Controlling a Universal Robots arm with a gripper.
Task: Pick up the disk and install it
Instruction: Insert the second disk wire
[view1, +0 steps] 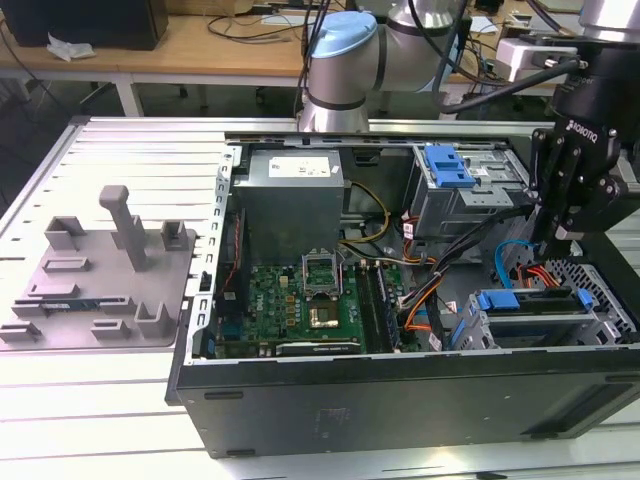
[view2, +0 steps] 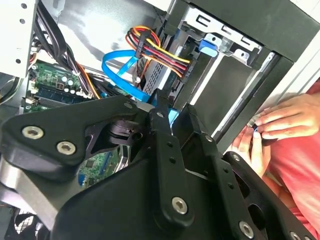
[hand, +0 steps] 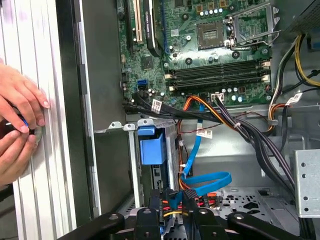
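Note:
The disk (view1: 527, 303) lies edge-on in the grey drive cage (view1: 590, 325) at the case's front right corner in the exterior view, blue rails along its top. In the first wrist view its blue end tab (hand: 151, 148) shows at the cage mouth. My gripper (view1: 562, 240) hangs just above the cabled end of that cage, pointing down. In both wrist views the gripper (hand: 173, 201) (view2: 174, 116) sits among a blue flat cable (hand: 210, 181) and red-yellow wires (view2: 160, 50), a bit of blue showing at its tip.
The open computer case (view1: 400, 395) holds a motherboard (view1: 300, 300), power supply (view1: 292, 195) and a second cage with a blue tab (view1: 447, 165). A grey fixture with posts (view1: 100, 270) lies on the exterior view's left. A person's hands (hand: 20, 117) (view2: 272, 125) work at the case's outer wall.

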